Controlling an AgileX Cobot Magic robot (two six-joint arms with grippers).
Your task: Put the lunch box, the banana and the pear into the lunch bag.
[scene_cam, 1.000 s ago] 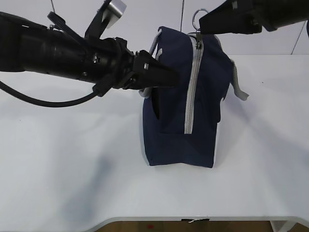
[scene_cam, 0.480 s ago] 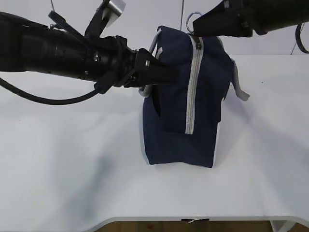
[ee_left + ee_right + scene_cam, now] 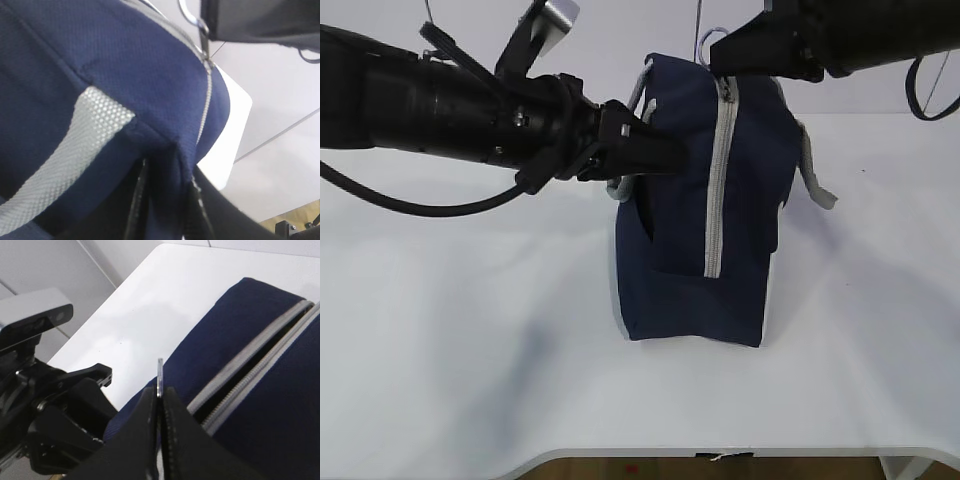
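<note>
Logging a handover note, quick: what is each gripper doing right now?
Left gripper: closed on a fold of the lunch bag.
Right gripper: shut on the zipper ring pull.

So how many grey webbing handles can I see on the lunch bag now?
2. One handle lies on the lunch bag's left top edge, beside the left pincer. The other handle hangs down its right side. More may be hidden behind.

Lunch bag [image 3: 695,210] upright mid-table [image 3: 440,330], zipper [image 3: 717,180] frontward.
</note>
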